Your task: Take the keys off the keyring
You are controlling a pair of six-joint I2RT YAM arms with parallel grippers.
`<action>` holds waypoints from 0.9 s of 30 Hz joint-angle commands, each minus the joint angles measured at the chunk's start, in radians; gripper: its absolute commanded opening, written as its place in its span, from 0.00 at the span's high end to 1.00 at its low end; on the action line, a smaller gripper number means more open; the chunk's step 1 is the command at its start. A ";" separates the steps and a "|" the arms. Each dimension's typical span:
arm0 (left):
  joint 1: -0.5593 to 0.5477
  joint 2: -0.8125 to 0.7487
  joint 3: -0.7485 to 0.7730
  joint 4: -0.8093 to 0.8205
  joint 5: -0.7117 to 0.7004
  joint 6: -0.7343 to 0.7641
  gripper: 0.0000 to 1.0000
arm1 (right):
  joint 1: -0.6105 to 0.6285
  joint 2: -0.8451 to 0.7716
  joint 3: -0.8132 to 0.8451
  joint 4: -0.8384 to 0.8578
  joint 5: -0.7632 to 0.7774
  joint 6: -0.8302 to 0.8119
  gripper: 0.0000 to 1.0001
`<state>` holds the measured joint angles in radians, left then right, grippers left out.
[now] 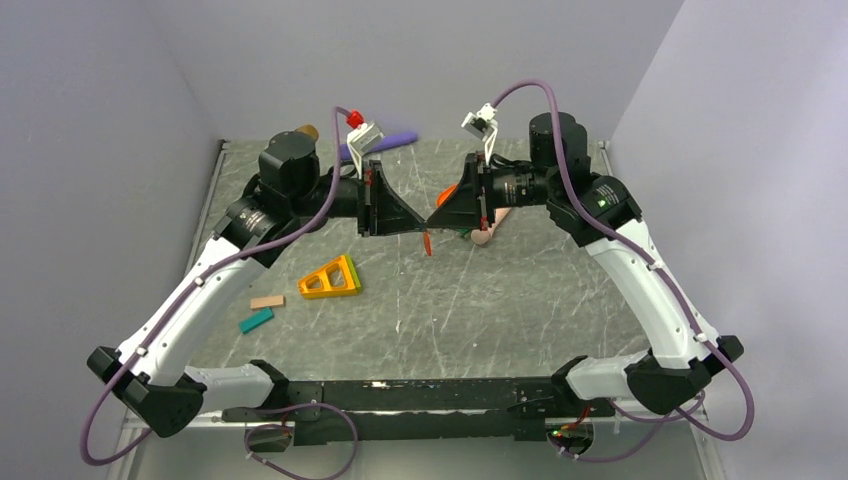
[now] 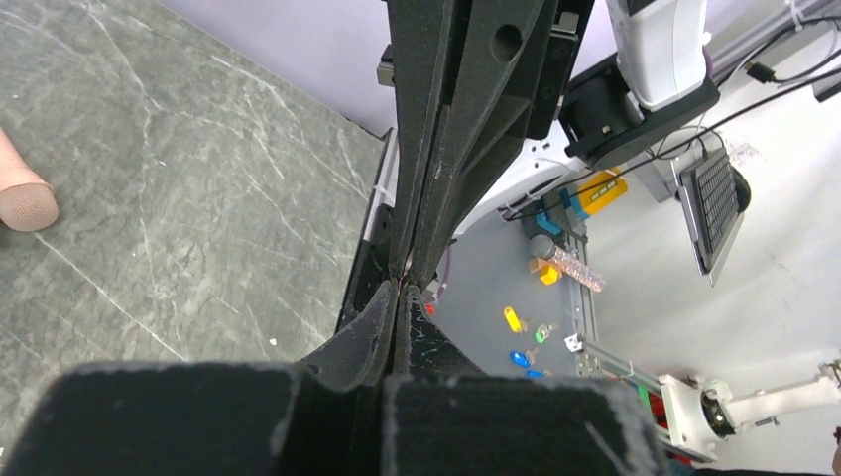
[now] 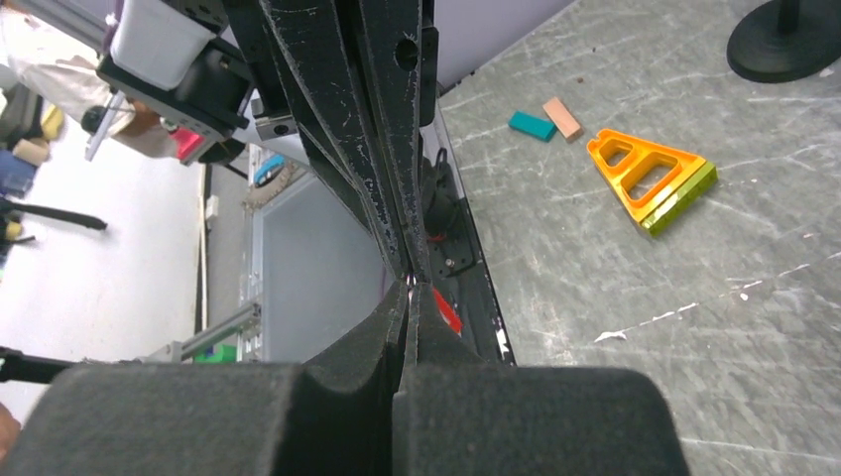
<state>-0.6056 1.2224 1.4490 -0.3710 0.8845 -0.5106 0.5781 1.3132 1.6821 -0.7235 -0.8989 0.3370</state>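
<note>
Separation looks unfinished: from above, the left end effector (image 1: 421, 227) and right end effector (image 1: 435, 220) meet tip to tip over the table (image 1: 520, 300). Both are clenched, with one red key (image 1: 427, 243) dangling just beneath. One triangular toy (image 1: 330, 278), one tan block (image 1: 267, 301) and one teal block (image 1: 256, 320) lie well apart. The left wrist view shows only a red sliver of the key (image 2: 428, 308). The right wrist view shows that one key (image 3: 446, 310) beside the shut tips; I cannot make out any ring.

The grey table (image 1: 500, 310) carries a yellow-orange triangular frame (image 1: 331, 278), tan block (image 1: 267, 301) and teal block (image 1: 256, 320) toward eight o'clock, perhaps a purple handle (image 1: 400, 140) near eleven.
</note>
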 commanded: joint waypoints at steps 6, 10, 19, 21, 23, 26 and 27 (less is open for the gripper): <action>-0.008 -0.080 -0.058 0.218 -0.077 -0.136 1.00 | 0.006 -0.103 -0.125 0.397 0.048 0.212 1.00; -0.010 -0.101 -0.058 0.262 -0.127 -0.166 1.00 | 0.006 -0.138 -0.190 0.544 0.104 0.303 1.00; -0.014 -0.120 0.001 0.249 -0.250 -0.154 1.00 | 0.009 -0.135 -0.219 0.766 0.150 0.419 1.00; -0.017 -0.124 0.009 0.243 -0.284 -0.150 1.00 | 0.012 -0.128 -0.224 0.813 0.157 0.446 1.00; -0.019 -0.126 0.015 0.246 -0.316 -0.153 1.00 | 0.016 -0.125 -0.233 0.861 0.166 0.472 1.00; -0.025 -0.127 0.027 0.249 -0.365 -0.162 1.00 | 0.024 -0.108 -0.229 0.899 0.169 0.492 1.00; -0.028 -0.128 0.031 0.252 -0.387 -0.166 1.00 | 0.028 -0.103 -0.226 0.905 0.170 0.493 1.00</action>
<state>-0.6224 1.1072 1.4418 -0.1394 0.5880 -0.6666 0.5919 1.1984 1.4460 0.0124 -0.7601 0.7639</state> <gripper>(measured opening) 0.012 0.011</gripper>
